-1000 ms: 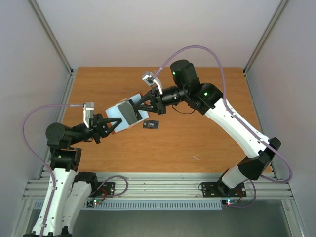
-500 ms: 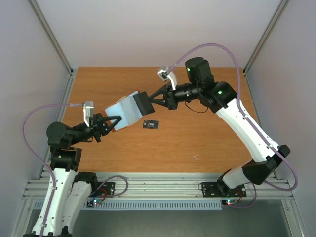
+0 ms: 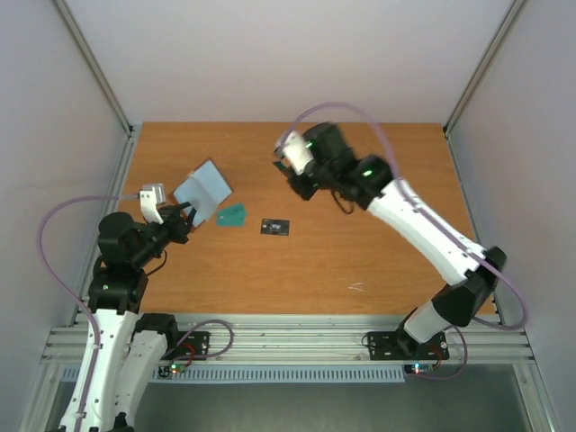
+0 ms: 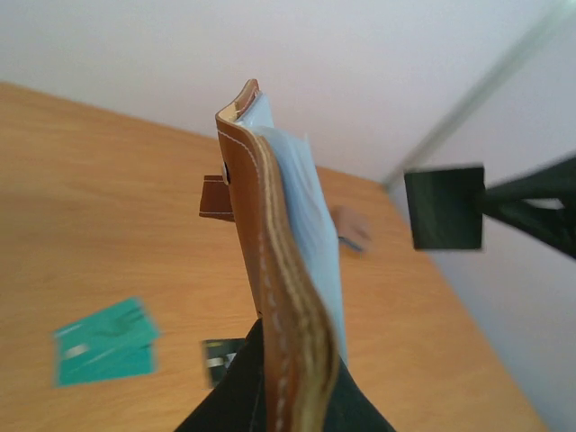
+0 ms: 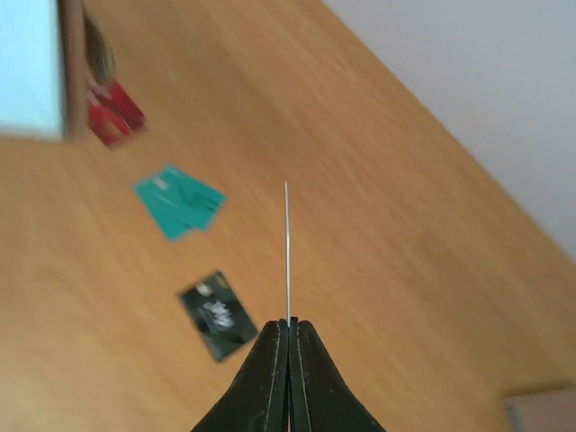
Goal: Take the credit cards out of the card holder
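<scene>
Taupe-brown leather, the card holder (image 3: 202, 189) is held up off the tabletop (image 3: 360, 243), clamped at its lower edge in the left gripper (image 3: 183, 213) with its pale blue lining showing. The right gripper (image 5: 288, 326), well apart from it, is closed on a thin dark card (image 4: 444, 207). Two teal-green cards (image 3: 232, 215) and a black card (image 3: 275, 227) lie flat on the wood below.
</scene>
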{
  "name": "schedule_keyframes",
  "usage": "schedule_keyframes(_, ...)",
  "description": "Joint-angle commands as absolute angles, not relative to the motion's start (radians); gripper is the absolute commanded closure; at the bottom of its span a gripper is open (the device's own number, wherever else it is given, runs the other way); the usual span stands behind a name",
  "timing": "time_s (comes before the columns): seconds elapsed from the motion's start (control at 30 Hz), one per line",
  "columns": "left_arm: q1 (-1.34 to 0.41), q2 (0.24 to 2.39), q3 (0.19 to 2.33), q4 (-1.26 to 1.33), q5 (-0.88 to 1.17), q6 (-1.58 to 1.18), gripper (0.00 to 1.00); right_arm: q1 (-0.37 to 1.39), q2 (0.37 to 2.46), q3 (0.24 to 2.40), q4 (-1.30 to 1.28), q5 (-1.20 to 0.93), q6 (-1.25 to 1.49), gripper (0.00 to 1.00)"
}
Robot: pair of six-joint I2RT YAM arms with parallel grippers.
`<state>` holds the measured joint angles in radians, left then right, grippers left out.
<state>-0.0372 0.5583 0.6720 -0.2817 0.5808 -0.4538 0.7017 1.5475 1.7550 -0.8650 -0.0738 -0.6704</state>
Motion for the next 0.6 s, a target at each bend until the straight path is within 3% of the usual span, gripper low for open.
schedule_keyframes(0.0,-0.017,0.547,0.709,-0.404,0.343,-0.35,1.0,0.854,1.652,1.558,-0.582,0.446,-1.091,0.99)
schedule_keyframes(0.3,0.022,0.551,0.698,-0.405,0.338,-0.355,1.0,0.934,1.9,1.398,-0.191,0.534,-1.386,0.99)
schedule_keyframes(0.57,0.037,0.56,0.699,-0.395,0.349,-0.359,1.0,0.977,2.005,1.335,-0.206,0.543,-1.4,0.99)
